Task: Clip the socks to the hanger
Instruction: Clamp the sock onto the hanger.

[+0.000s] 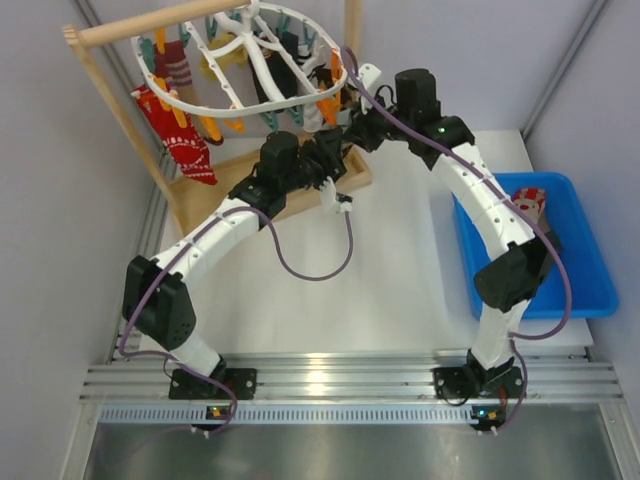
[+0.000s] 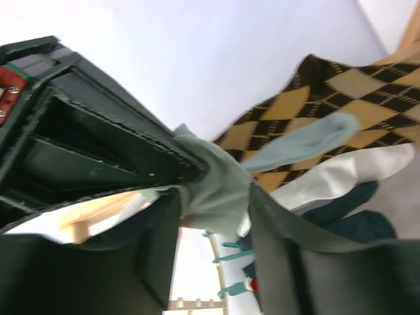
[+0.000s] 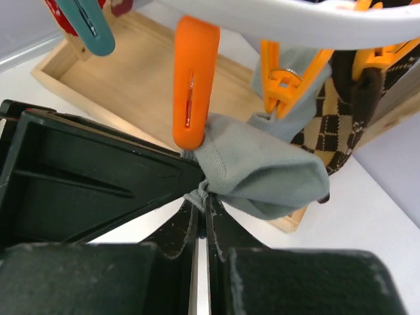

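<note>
My left tool [image 2: 220, 190] has its jaws apart around a fold of the grey sock [image 3: 262, 167], not plainly pinching it. The sock hangs under the hanger [image 3: 295, 23] and runs rightward from the orange clip [image 3: 193, 85]. My right tool [image 3: 200, 197], clamped on its corner just below, is nearer. Whether the clip bites is hidden.

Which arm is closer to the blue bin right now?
Right. The right arm has its elbow hanging over the left rim of the blue bin. The left arm stretches from the opposite side toward the hanger, well apart from the bin.
</note>
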Robot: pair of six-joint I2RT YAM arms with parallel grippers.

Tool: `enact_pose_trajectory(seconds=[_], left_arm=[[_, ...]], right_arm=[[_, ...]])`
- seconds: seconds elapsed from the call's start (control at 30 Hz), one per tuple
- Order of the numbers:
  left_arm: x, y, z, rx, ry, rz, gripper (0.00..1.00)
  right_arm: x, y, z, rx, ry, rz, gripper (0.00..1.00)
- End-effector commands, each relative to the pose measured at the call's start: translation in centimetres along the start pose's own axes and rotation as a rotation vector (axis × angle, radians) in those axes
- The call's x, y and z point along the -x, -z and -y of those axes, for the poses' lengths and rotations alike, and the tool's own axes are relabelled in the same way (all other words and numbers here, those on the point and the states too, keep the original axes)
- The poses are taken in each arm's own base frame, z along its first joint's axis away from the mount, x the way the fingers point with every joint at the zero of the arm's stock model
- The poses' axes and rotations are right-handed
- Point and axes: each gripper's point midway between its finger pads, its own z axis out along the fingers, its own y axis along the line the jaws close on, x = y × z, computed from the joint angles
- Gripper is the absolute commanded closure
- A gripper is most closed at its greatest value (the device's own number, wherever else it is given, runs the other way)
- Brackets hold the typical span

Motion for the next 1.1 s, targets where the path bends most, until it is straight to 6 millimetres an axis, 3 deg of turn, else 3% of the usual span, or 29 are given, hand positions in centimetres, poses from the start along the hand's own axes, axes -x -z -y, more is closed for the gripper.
enact_pose_trajectory(seconds=[0.0,0.1,0.3,0.33,0.4,0.43,0.6,0.77,0.87,0.9,0.97,1.0,1.03,1.07], left_arm=[[7.4,-1.5,3.9,-0.086,-0.514,0.282,0.47],[7.1,-0.7,3.3,-0.076,-0.515,0.258,0.41],[7.2,2.0,2.3,-0.061,-0.499,0.229,0.37],[7.0,2.3,2.2,-0.066,-0.499,0.217,0.26],[6.8,3.2,2.0,-0.065,-0.483,0.196,0.25],[6.5,3.8,1.2,-0.051,-0.486,0.173,0.03],[5.1,5.5,0.2,-0.025,-0.418,0.075,0.02],[4.2,8.5,-0.7,-0.008,-0.279,0.001,0.02],[3.5,10.5,-0.9,0.014,-0.042,-0.045,0.02],[3.1,11.1,-1.0,0.02,0.02,-0.067,0.02],[2.7,12.6,-1.6,0.052,0.227,-0.089,0.02],[3.0,12.9,-0.9,0.018,0.316,-0.086,0.02],[2.5,13.9,-1.9,0.038,0.394,-0.107,0.02],[2.5,14.3,-1.5,0.043,0.575,-0.116,0.02]], right_arm=[[5.9,1.6,-0.5,-0.018,0.098,0.175,1.0],[5.8,1.7,0.1,-0.038,0.103,0.173,1.0],[5.6,2.5,2.6,-0.097,0.076,0.191,1.0],[5.7,2.6,2.8,-0.102,0.071,0.196,1.0],[5.9,2.9,3.7,-0.12,0.069,0.209,1.0],[6.0,2.9,3.8,-0.124,0.069,0.212,1.0],[6.3,3.3,4.7,-0.145,0.078,0.227,1.0],[6.2,3.9,6.1,-0.183,0.068,0.237,0.97],[6.1,4.8,7.4,-0.214,0.054,0.248,0.78],[5.7,5.0,7.4,-0.209,0.046,0.244,0.62],[5.4,5.6,7.9,-0.213,0.044,0.248,0.53],[5.1,6.0,7.5,-0.2,0.04,0.247,0.49],[4.8,6.5,7.7,-0.198,0.035,0.25,0.48],[4.8,6.7,7.4,-0.175,0.039,0.26,0.46]])
